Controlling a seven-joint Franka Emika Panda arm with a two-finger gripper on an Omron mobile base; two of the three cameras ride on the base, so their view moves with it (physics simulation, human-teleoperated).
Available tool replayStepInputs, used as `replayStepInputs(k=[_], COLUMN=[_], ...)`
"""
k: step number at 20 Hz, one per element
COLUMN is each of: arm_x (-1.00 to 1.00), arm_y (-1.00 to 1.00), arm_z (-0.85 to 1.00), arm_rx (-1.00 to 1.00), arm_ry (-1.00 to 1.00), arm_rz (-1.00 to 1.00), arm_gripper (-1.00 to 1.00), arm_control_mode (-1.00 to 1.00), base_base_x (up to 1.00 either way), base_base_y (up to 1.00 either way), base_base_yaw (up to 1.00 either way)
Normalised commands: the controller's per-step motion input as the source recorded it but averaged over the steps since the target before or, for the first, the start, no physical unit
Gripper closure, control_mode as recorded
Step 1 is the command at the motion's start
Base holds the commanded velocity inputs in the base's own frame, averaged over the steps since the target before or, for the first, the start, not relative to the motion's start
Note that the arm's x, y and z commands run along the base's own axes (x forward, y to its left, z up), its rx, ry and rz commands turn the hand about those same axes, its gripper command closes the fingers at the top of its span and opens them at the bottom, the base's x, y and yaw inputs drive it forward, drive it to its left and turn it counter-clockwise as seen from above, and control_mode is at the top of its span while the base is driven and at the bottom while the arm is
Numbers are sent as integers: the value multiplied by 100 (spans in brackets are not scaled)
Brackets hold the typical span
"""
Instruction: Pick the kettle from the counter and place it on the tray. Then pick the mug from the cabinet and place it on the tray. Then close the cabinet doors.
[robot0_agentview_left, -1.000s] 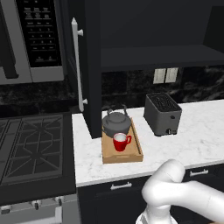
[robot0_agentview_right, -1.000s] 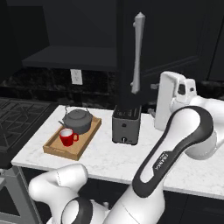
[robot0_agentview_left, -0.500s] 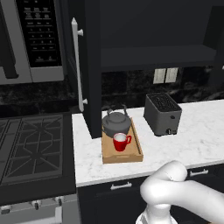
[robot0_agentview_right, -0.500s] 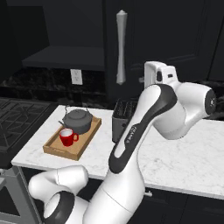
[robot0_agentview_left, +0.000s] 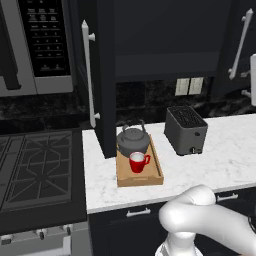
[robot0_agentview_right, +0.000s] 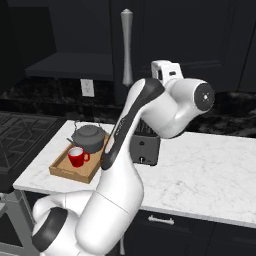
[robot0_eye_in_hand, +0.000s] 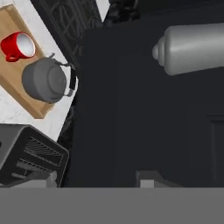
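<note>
- The toaster (robot0_agentview_left: 186, 130) stands on the counter (robot0_agentview_left: 227, 150) to the right of the tray (robot0_agentview_left: 139, 173), apart from it; in the right base view the arm's white forearm covers much of the toaster (robot0_agentview_right: 145, 145).
- The kettle (robot0_agentview_left: 133, 140) sits at the tray's back end and the mug (robot0_agentview_left: 138, 161) just in front of it, both inside the raised edges.
- The gas stovetop (robot0_agentview_left: 37, 167) borders the counter on the left; the microwave (robot0_agentview_left: 42, 42) hangs above it.
- The left cabinet door (robot0_agentview_left: 102, 75) stands open, edge-on, its lower end reaching down close to the counter just left of the kettle.
- The right cabinet door (robot0_agentview_right: 165, 40) lies near the front of the cabinet (robot0_agentview_left: 165, 35), with the robot's hand (robot0_agentview_right: 167, 70) right at it, beside the silver bar handle (robot0_agentview_right: 127, 47).
- From the hand view the door panel (robot0_eye_in_hand: 144, 109) and its handle end (robot0_eye_in_hand: 190, 48) loom close; I cannot tell whether the claw is open or closed.
- Bare marble lies right of the toaster and along the counter's front edge.
</note>
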Motion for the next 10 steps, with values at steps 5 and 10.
replayStepInputs(k=[5,10], arm_x=[81,84], arm_y=[14,12], arm_z=[0,0], arm_rx=[-6,-5], arm_ry=[0,0], arm_rz=[-15,-15], arm_gripper=[-100,-100], arm_control_mode=[-100,-100], base_base_x=[0,0], base_base_y=[0,0], base_base_yaw=[0,0])
